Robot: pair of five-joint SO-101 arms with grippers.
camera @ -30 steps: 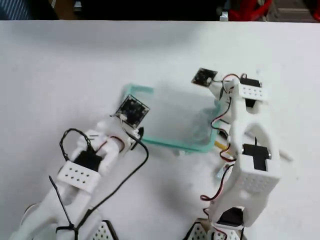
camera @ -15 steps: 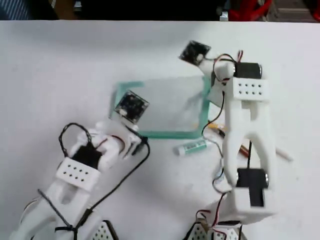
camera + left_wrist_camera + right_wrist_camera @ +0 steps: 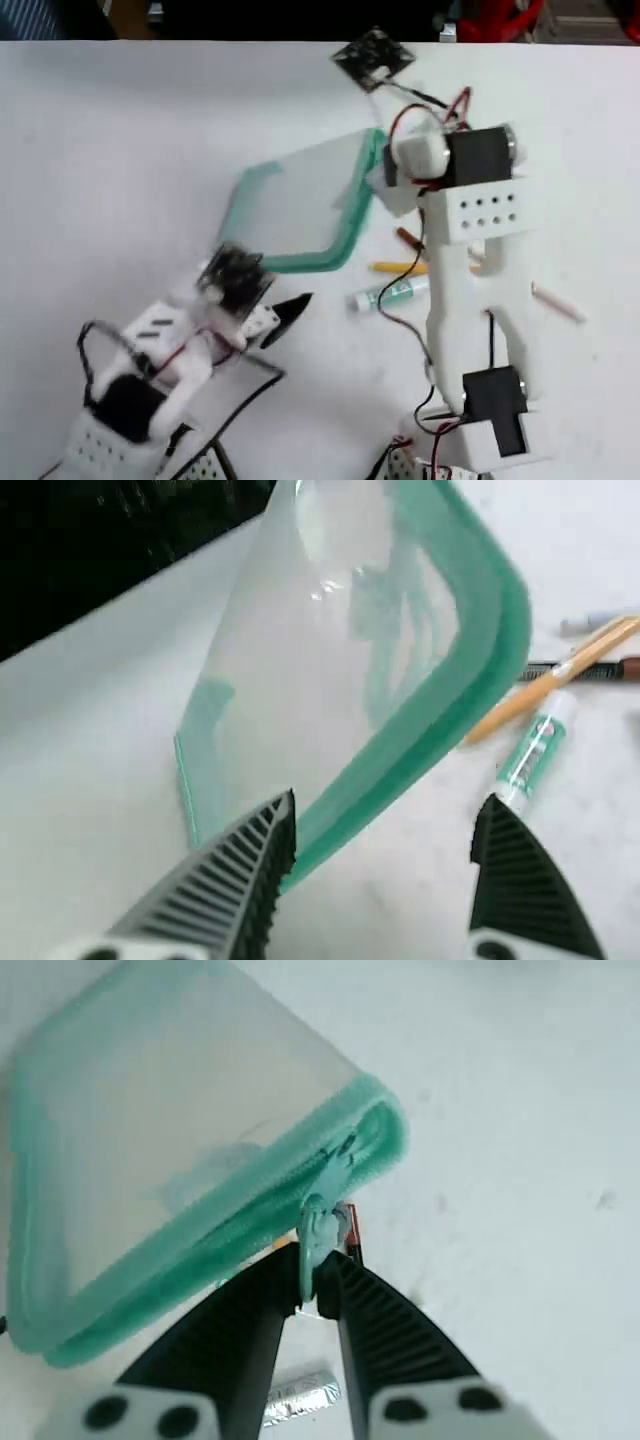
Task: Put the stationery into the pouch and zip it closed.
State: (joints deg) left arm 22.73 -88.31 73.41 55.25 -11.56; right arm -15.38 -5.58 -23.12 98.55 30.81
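One step, likely unzipping: right gripper [image 3: 318, 1270] pinches zip pull [image 3: 318, 1222] of pouch [image 3: 295, 205], left gripper [image 3: 388, 805] spread; centre-frame stationery [image 3: 388, 294] needs loading next.

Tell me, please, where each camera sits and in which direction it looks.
High view: fixed above the table, looks down at the pouch; both arms show.
Left wrist view: on the left arm, faces the pouch's green edge; the open left gripper shows.
Right wrist view: on the right arm, faces the pouch corner; the right gripper shows, shut on the zipper pull.
Shared: the high and left wrist views both show the glue tube.
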